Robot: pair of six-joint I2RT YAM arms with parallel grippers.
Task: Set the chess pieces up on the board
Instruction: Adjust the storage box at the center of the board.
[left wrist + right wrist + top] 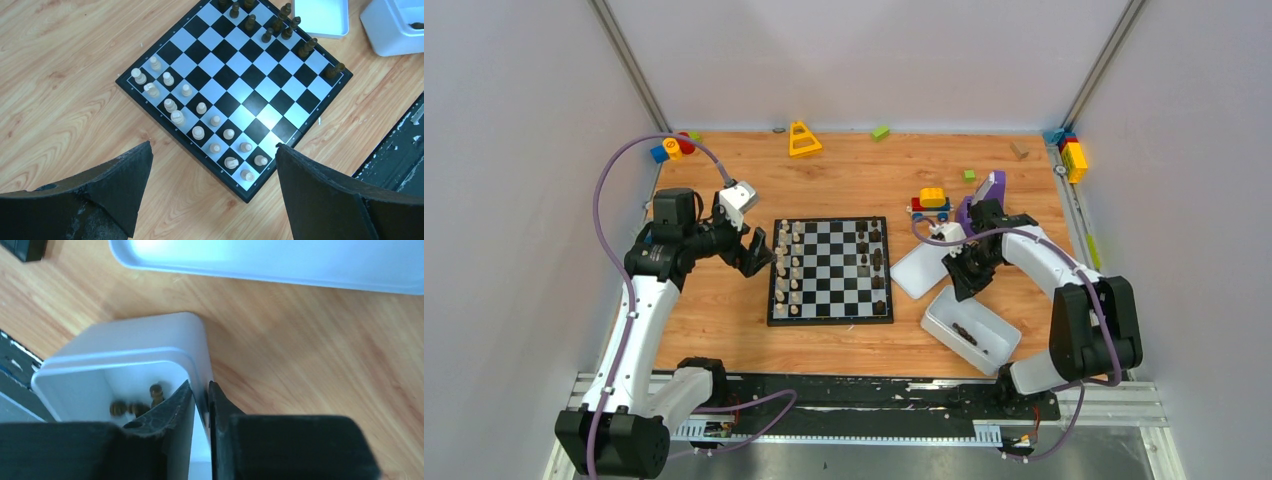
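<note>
Though hidden overhead, right tool (pixel 200 390) pinches tray wall (pixel 198 342).

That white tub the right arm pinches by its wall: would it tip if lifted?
Probably light: the white tub looks thin-walled, holding few dark chess pieces. Pinched on one wall by the right end effector, it would likely tilt, sending pieces sliding.

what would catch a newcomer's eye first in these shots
The black-and-grey chessboard sits mid-table, with cream pieces crowded along its left side and a smaller group of dark pieces on its right. Next is the right gripper, its fingers pinched across a wall of the white tray at the near right, where a few dark chessmen lie inside. The left gripper hangs wide open at the board's left edge.
</note>
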